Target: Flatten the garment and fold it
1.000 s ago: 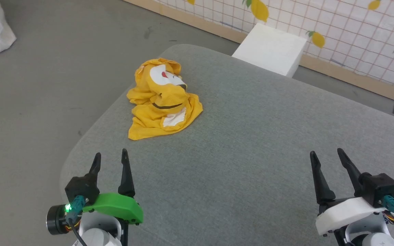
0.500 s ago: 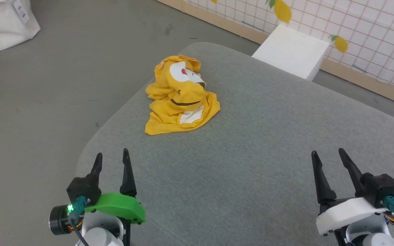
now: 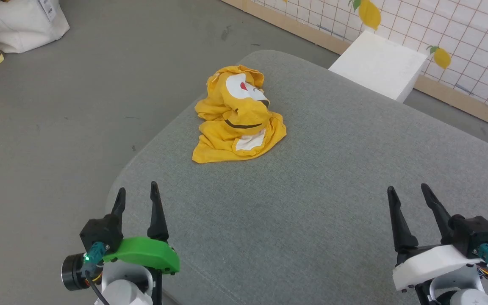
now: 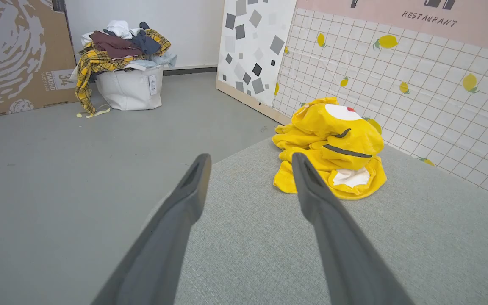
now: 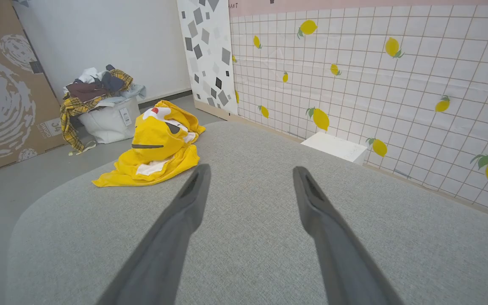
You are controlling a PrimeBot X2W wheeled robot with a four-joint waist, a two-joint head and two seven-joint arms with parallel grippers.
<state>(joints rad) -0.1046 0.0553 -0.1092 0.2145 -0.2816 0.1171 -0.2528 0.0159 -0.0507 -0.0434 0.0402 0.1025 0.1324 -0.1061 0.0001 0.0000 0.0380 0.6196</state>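
Shifted rightward across the head view since a second ago, bench [image 3: 311, 203], floor [image 3: 79, 106] and wall [image 3: 472, 38] all together: a turn of the camera, no move of the garment [image 3: 237, 120] itself. Held meanwhile in the same low corners of that view, left tool [image 3: 137, 187] and right tool [image 3: 407, 186], fingers pointing up.

Left tool: jaws wide apart, gripping nothing, hovering over the near left corner of the grey bench, green cover behind the fingers. Right tool: likewise spread wide and empty, over the near right part of the bench, white cover behind.

Beyond the left tool, well apart from both: garment crumpled in a heap near the far left edge of the bench, neither flattened nor folded. Bright yellow, with a white oval and a red dot on top, a curved black line across the middle, a white patch lower down. Nearer the left tool than the right.

Past the far edge of the bench: white block [image 3: 377, 63] on the grey floor, before a wooden skirting and a white gridded wall with lemon prints. Far left on the floor: white bag [image 3: 19, 21] heaped with clothes, a yellow plaid piece hanging over its side in the left wrist view, brown cardboard sheet [image 4: 11, 55] leaning beside it.
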